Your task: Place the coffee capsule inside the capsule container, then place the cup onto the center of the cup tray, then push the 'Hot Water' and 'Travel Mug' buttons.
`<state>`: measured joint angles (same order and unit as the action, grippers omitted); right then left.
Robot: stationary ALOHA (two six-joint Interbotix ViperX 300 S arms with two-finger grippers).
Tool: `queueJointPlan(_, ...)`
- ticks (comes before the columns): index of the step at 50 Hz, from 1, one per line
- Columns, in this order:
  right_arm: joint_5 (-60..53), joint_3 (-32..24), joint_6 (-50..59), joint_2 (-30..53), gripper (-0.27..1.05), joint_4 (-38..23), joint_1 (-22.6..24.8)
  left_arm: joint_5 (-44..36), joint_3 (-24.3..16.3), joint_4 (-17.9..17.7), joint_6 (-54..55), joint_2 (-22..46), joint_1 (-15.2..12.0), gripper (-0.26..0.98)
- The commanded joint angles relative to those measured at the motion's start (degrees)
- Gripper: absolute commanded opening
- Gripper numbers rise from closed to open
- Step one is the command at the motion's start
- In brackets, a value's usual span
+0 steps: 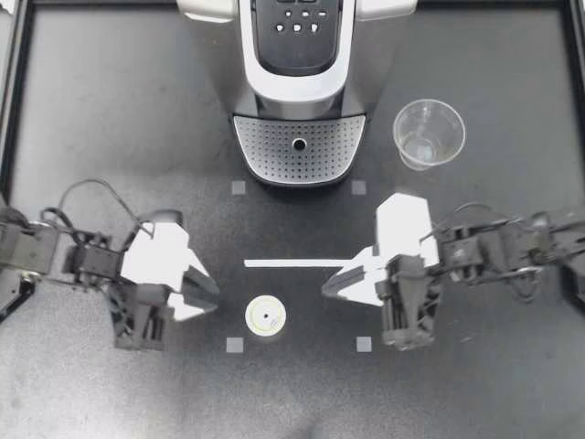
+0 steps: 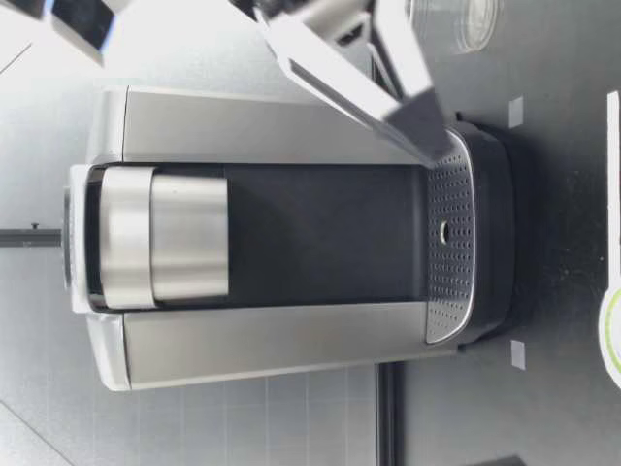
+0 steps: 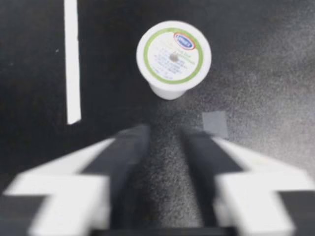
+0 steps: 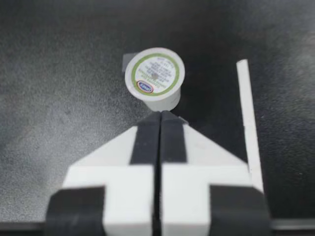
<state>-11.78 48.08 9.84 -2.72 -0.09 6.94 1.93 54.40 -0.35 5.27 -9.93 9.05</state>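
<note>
Black, matte tabletop (image 1: 101, 128) carries everything here. The small white coffee capsule with a green-ringed foil lid (image 1: 265, 317) stands upright near the front, between my two grippers and touching neither.

My left gripper (image 1: 209, 297) sits just beside it, its fingers a modest way apart with nothing between them. In the left wrist view the capsule (image 3: 173, 56) is ahead of that gripper (image 3: 165, 142), with a small grey square marker (image 3: 215, 123) on the table off to the right.

My right gripper (image 1: 329, 289) points at the capsule from the other side, its fingers pressed flat together and empty. Its wrist view shows the capsule (image 4: 154, 78) just ahead of the gripper (image 4: 161, 117).

A thin white tape strip (image 1: 302, 263) lies across the table between the capsule and the silver-and-black coffee machine (image 1: 299, 82) at the back centre. The machine's perforated silver cup tray (image 1: 274, 151) faces forward. A clear plastic cup (image 1: 428, 133) stands upright on the table just beside the tray, on my right, apart from the machine. In the low view it shows beside the machine (image 2: 456, 19), and the capsule's rim (image 2: 611, 330) shows nearer that camera than the tray (image 2: 448, 252).
</note>
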Motion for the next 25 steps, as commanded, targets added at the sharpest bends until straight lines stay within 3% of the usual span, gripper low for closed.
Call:
queueJointPlan(1,0.26,-2.2,-0.09,0.88,0.03,-0.09,0.7,-0.44,-1.93,-0.09,-0.26,1.14,0.44,0.59)
queueJointPlan(7,0.7,-4.13,-0.18,3.87,0.03,-0.09,0.88,-0.44,-3.08,0.0,-0.7,3.6,0.44,0.79)
queueJointPlan(25,3.96,-8.26,-0.53,8.79,0.03,-0.7,0.97,-5.45,-4.22,0.26,-6.68,6.42,0.44,0.79)
